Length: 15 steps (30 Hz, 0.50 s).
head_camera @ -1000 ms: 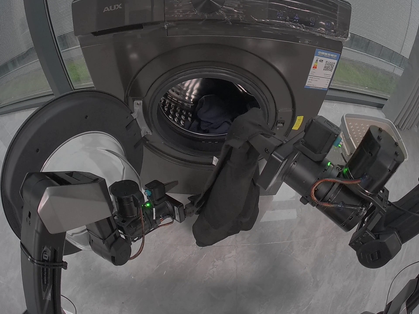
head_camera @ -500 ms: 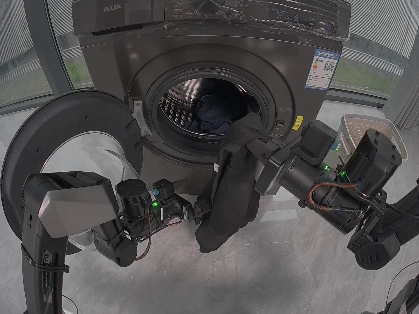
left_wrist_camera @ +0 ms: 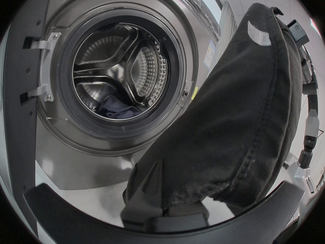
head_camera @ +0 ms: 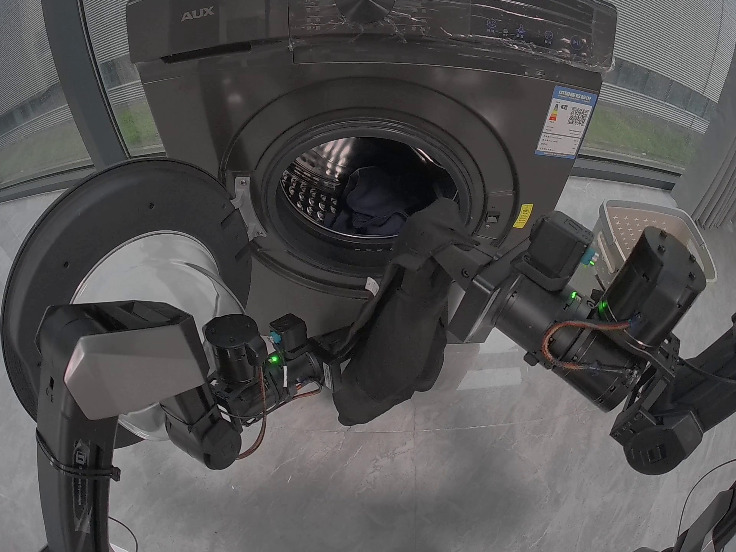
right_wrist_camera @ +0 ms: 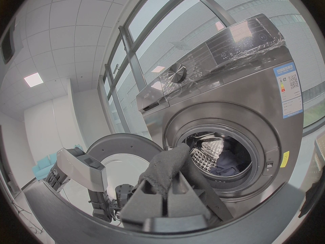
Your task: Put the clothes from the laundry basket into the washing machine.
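The task is standing partway. A crumpled dark blue garment (head_camera: 372, 201) is already lying at the bottom of the drum of the dark grey front-loading washing machine (head_camera: 230, 101), whose round door (head_camera: 115, 216) is hanging wide open. A second piece, a long black denim-like garment (head_camera: 402, 323) with a stitched hem, is not yet inside. It is hanging in front of the machine, with its top end just at the lower right rim of the drum's opening.

The right gripper (head_camera: 437, 248) is pinching that top end with its fingers closed on the cloth. The left gripper (head_camera: 337, 362) is clamping its left edge partway down, above the lower end (lifted clear of the grey floor). Pushing the garment through the opening is what is remaining.

The white perforated plastic laundry basket (head_camera: 636, 220) is sitting by the machine's right side. I cannot tell whether more clothes are lying in it.
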{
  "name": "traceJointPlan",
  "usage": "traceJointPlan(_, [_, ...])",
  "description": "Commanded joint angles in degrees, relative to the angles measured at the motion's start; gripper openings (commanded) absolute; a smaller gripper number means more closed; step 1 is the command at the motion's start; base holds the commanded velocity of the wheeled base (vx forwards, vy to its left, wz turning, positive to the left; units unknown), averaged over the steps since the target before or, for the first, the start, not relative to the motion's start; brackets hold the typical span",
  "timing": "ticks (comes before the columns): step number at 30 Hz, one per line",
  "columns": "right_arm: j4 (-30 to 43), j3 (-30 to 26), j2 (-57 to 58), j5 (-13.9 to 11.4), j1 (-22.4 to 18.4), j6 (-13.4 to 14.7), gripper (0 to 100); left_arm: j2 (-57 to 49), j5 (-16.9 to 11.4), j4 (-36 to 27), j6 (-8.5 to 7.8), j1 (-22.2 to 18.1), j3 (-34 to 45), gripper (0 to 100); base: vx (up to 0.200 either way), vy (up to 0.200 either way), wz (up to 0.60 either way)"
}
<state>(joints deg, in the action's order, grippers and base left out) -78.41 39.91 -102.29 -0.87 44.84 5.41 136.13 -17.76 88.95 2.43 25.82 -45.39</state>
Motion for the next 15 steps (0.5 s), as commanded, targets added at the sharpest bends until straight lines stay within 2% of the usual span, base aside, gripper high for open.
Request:
traceJointPlan(1, [-0.08,-0.36,-0.01,-0.10,-0.19,0.04,0,-3.42,0.01,0.61,0.21,-0.60,1.88,0,0.000,0.000,0.00])
traceJointPlan(5, [-0.08,-0.80,0.07,-0.19,-0.72,-0.05,0,-8.95,-0.08,0.61,0.21,-1.91,6.80,0,0.000,0.000,0.00])
traceJointPlan(12, [-0.08,-3.35,0.16,-0.36,-0.89,-0.05,0,-18.80,-0.08,0.52,-0.14,-1.91,16.65,0,0.000,0.000,0.00])
traceJointPlan(15, [-0.08,-3.53,0.43,-0.19,-0.98,0.04,0,-21.08,-0.26,0.52,-0.14,-2.00,18.58,0,0.000,0.000,0.00])
